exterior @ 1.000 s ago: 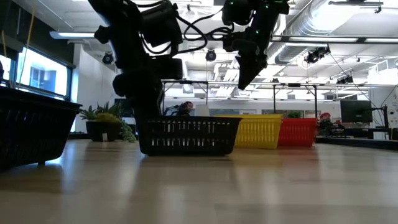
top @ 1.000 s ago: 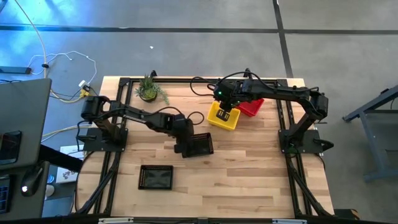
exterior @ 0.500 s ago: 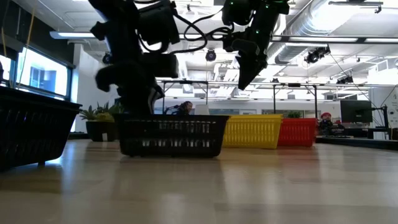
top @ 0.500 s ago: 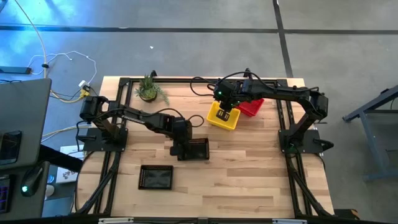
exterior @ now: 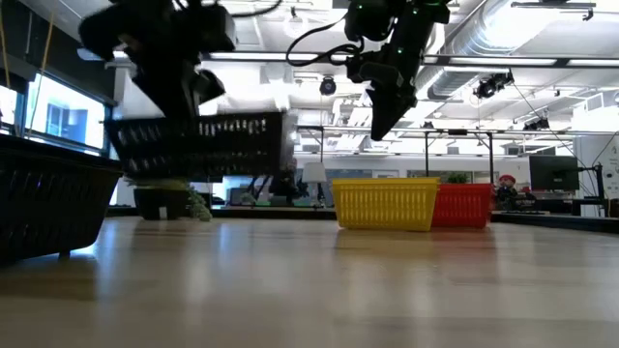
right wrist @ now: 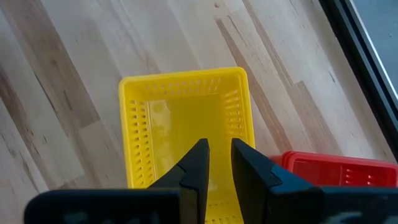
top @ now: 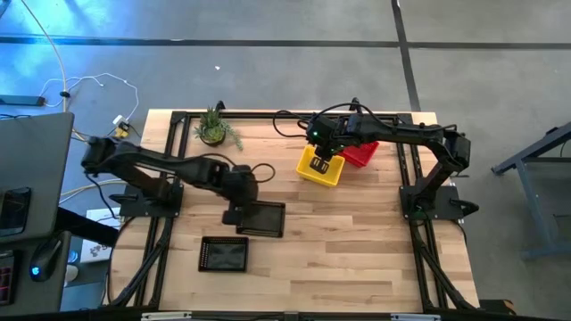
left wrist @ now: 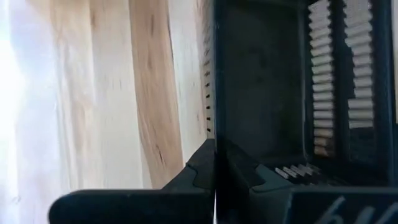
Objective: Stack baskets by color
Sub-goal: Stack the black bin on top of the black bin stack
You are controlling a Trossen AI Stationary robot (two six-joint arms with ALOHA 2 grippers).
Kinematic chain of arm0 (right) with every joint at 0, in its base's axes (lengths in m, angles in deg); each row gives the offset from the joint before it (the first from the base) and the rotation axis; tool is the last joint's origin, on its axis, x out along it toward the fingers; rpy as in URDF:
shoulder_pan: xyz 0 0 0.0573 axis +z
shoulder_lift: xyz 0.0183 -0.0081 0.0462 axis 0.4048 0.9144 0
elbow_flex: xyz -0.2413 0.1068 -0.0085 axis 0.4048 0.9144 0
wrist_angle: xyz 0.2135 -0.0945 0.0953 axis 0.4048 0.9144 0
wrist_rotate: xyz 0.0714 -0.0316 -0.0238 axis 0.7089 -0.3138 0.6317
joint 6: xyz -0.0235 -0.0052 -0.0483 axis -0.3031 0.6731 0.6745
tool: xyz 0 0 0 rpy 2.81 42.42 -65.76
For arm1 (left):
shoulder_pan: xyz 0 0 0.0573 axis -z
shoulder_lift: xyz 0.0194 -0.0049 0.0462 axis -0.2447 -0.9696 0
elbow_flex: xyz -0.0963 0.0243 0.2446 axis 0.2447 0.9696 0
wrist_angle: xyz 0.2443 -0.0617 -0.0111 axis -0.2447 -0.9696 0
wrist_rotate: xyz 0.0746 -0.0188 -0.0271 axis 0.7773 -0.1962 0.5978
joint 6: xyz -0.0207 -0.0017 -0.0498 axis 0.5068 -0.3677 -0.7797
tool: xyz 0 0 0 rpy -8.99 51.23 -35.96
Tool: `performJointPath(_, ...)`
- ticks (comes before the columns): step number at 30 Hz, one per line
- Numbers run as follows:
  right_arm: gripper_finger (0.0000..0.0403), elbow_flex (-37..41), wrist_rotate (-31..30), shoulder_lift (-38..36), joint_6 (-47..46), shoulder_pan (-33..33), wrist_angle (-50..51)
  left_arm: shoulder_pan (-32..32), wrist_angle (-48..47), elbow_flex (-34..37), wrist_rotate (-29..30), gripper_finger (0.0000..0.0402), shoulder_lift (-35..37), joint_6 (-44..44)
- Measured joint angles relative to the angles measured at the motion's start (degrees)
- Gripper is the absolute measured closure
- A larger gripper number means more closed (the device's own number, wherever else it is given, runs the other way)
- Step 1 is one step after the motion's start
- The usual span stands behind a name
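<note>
Black basket (top: 260,218) hangs above our desk (top: 357,241), left fingers (top: 234,215) clamped on its rim; our right fingers (top: 325,166) sit slightly apart over the yellow basket (top: 314,168).

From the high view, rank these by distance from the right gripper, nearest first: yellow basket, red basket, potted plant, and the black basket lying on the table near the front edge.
1. Yellow basket, directly under the right gripper.
2. Red basket, just beyond it toward the right arm's base.
3. Potted plant, back-left corner.
4. Black basket on the table, front left.

The left pincer (top: 234,214) closed on a black basket (top: 260,218) and lifted it leftward.
</note>
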Motion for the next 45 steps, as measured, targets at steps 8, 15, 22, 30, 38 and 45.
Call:
performJointPath(8, 0.0350, 0.00, -0.16, 0.07, -0.15, 0.00, -0.42, 2.93, -10.99, 0.02, 1.38, 0.0401, 9.63, -6.70)
performJointPath(15, 0.0350, 0.00, -0.20, 0.07, -0.47, 0.00, -0.66, 7.63, -16.42, 0.00, 1.36, 0.0401, 15.05, -13.42)
performJointPath(22, 0.0350, 0.00, -0.31, 0.04, -0.47, 0.00, -0.92, 13.06, -18.78, 0.00, 1.34, 0.0401, 17.03, -19.42)
performJointPath(30, 0.0350, 0.00, -0.28, 0.04, -0.93, 0.00, -0.96, 20.08, -19.48, -0.02, 1.32, 0.0401, 17.08, -26.48)
performJointPath(38, 0.0350, 0.00, -0.28, 0.04, -0.93, 0.00, -0.94, 26.98, -19.41, -0.02, 1.34, 0.0401, 17.08, -32.96)
performJointPath(45, 0.0350, 0.00, -0.26, 0.04, -1.06, 0.00, -0.94, 31.04, -19.16, -0.02, 3.35, 0.0401, 17.08, -36.28)
